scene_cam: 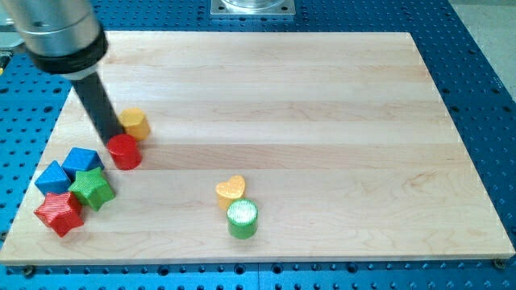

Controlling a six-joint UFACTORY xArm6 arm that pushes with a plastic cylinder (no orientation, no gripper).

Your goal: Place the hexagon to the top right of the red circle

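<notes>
no claw on this rig, so nothing to open or hold, just the rod. my tip [114, 145] is down on the bench [322, 97], touching or just shy of the red circle [125, 151] on its left edge; the rod hides the exact contact, can't tell which. yellow hexagon [134, 123] sits just beside the circle, up and slightly to the view's right, small gap btwn them or barely touching. judging by that, it's already roughly top right, maybe a bit too much straight above.

how i'd do it well: don't push from here, tip would shove the red circle right and wreck the ref. back off, go round above the hexagon to its left side, nudge it right a touch w/ a short slow stroke thru its centre so it doesn't spin off.

outward: two blue blocks [68, 167], green star [92, 188] and red star [59, 213] clustered bottom left, near the circle, keep clear. yellow heart [230, 191] and green cylinder [242, 219] well apart, no issue.
</notes>
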